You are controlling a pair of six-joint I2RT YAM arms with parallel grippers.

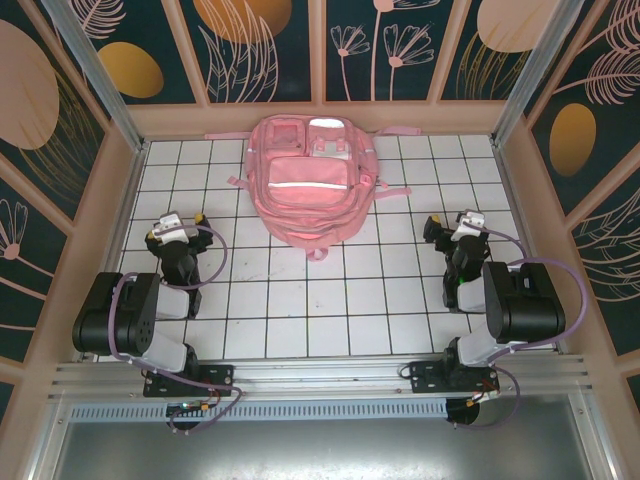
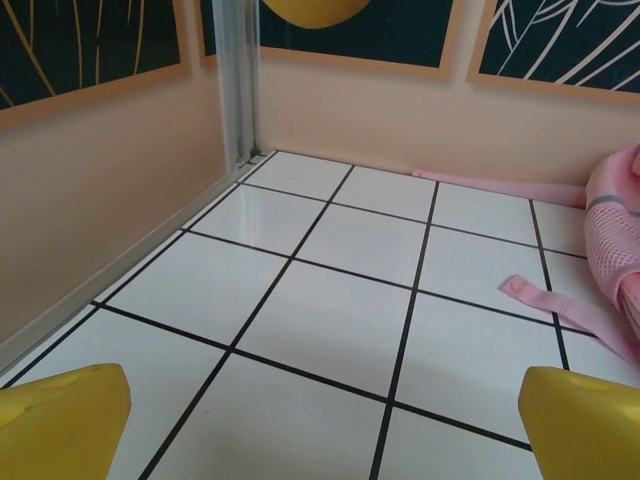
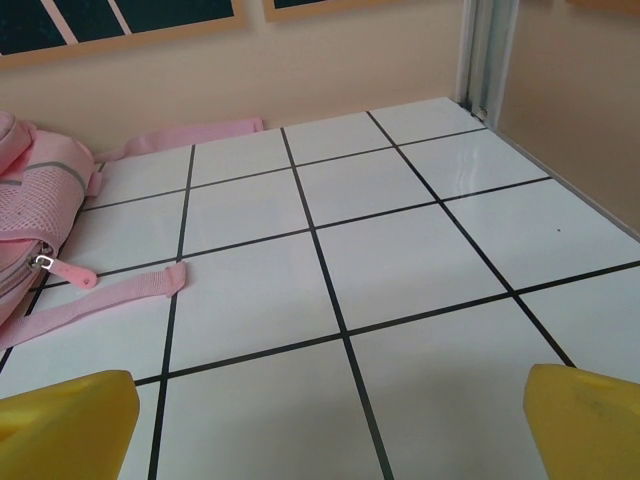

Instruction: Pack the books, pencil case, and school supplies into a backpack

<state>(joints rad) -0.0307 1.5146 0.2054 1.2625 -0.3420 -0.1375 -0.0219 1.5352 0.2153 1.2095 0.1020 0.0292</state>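
Note:
The pink backpack lies flat at the back middle of the tiled table, front pockets up, with its straps spread out to both sides. My left gripper hovers at the left, open, with bare tile between its yellow fingertips. The backpack's edge and a strap lie ahead to its right. My right gripper hovers at the right, also open and holding nothing. To its left are the backpack and a loose strap. The books, pencil case and school supplies are out of view.
Peach walls with dark floral panels close in the white tiled table on three sides. Aluminium posts stand in the back corners. Open tiles stretch between the two arms in front of the backpack.

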